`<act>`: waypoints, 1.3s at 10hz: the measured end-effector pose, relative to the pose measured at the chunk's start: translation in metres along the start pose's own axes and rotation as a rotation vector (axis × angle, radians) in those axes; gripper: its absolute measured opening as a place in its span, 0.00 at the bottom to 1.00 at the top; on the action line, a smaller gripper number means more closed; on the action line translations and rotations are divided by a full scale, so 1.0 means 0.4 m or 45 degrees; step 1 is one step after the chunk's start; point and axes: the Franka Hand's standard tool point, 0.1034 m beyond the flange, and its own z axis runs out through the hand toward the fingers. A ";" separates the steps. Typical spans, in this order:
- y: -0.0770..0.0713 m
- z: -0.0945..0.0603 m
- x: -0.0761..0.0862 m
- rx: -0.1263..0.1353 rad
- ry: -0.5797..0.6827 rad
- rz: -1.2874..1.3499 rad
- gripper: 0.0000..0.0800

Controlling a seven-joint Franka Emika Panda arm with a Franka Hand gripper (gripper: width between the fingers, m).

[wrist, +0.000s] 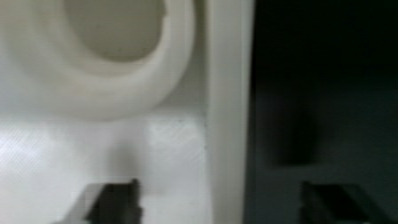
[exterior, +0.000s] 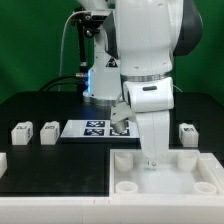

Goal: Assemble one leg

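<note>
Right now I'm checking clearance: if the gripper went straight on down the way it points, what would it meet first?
Probably the large white tray-like piece: the gripper points down at its edge beside a round recess, jaws open. One finger may pass outside toward the black table; depth is unclear.

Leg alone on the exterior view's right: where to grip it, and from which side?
Likely from straight above, closing on two opposite flat sides of the leg. It is a squat block standing apart on the black table, with nothing touching it, so both sides look free.
</note>
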 end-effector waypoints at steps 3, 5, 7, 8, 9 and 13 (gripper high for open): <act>0.000 0.000 -0.002 0.001 -0.001 0.001 0.78; 0.000 0.001 -0.003 0.001 -0.001 0.002 0.80; 0.000 0.001 -0.003 0.001 -0.001 0.003 0.81; 0.000 0.001 -0.004 0.001 -0.001 0.003 0.81; 0.000 0.000 -0.004 0.000 -0.001 0.004 0.81; -0.051 -0.098 0.061 -0.050 -0.017 0.314 0.81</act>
